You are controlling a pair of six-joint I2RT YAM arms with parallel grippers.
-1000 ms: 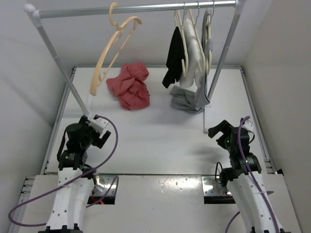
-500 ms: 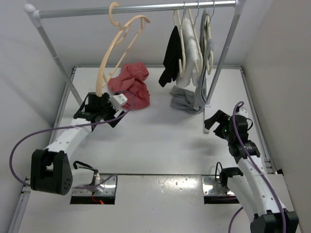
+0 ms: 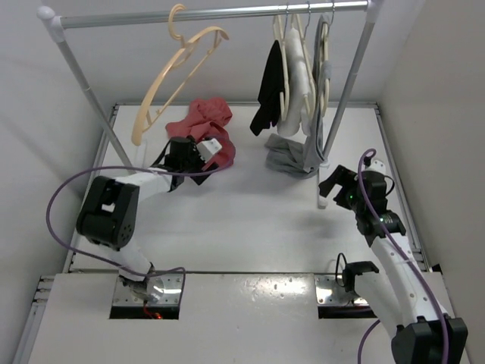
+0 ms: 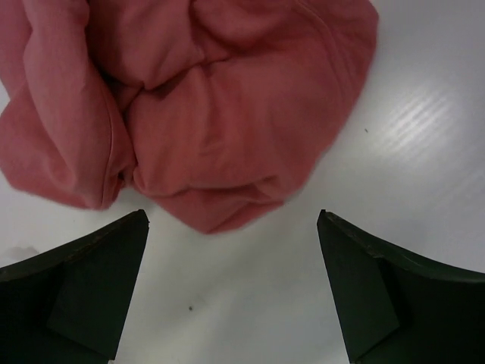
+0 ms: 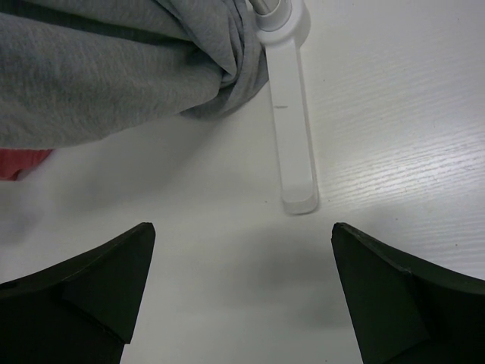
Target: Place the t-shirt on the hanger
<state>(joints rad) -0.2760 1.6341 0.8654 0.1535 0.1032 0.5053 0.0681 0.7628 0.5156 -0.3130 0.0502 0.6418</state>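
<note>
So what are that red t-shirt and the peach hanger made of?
The t-shirt looks like soft matte cotton knit: it lies crumpled in rounded folds with a stitched seam. The hanger looks like smooth moulded plastic, thin and evenly peach-coloured, though the view is too distant to be sure.

**Bright, even light with soft shadows**

From above, the scene is lit evenly and brightly, and the white table (image 3: 250, 220) and walls look almost washed out. Shadows on the table are faint and soft-edged. The rack posts (image 3: 91, 98) splay outwards, as through a wide lens.

In the left wrist view the t-shirt (image 4: 212, 114) is slightly blurred, with gently shaded folds. A streaked sheen glints on the table to its right. The left fingers (image 4: 83, 296) and right fingers (image 5: 409, 296) show as dark shapes with almost no detail. In the right wrist view a diffuse grey shadow pools low in the centre, and the table's grain stays crisp at the right.
</note>
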